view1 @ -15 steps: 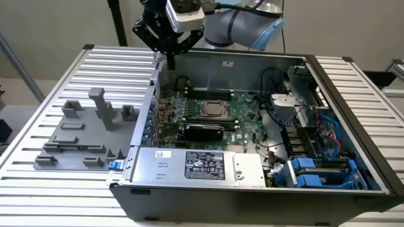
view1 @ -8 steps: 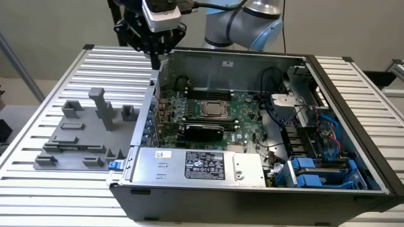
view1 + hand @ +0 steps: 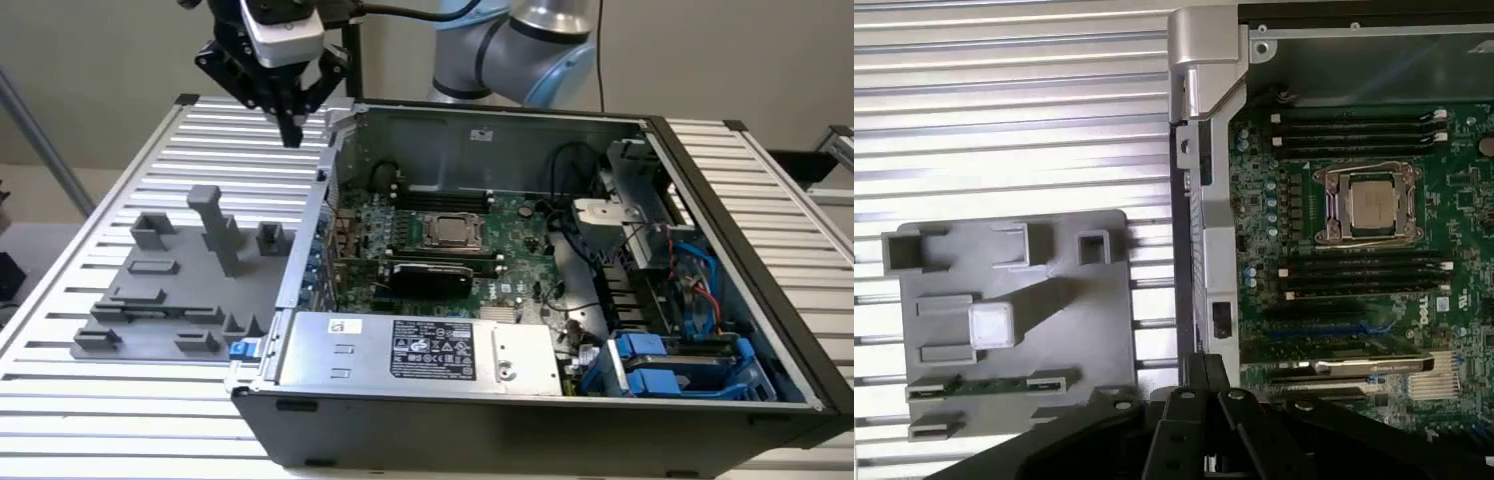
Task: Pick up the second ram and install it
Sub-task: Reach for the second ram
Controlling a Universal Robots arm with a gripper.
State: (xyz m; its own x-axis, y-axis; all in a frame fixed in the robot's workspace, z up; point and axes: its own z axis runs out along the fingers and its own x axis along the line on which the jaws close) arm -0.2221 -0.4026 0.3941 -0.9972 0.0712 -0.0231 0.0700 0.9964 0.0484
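On the holder [image 3: 1089, 330] the ram [image 3: 989, 385] lies in its slot, ungrasped, while the jaws hang together and empty above the table [image 3: 1004, 100], apart from the holder, so pick-up and fitting into the case [image 3: 1204, 60] beside the holder both seem left to do.

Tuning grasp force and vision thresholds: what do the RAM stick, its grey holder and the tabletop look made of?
RAM stick: green circuit board, matt, with small dark parts on it.
Grey holder: likely plastic; matt, uniform grey, with blocky raised shapes.
Tabletop: probably aluminium; ribbed silver slats with a soft sheen.
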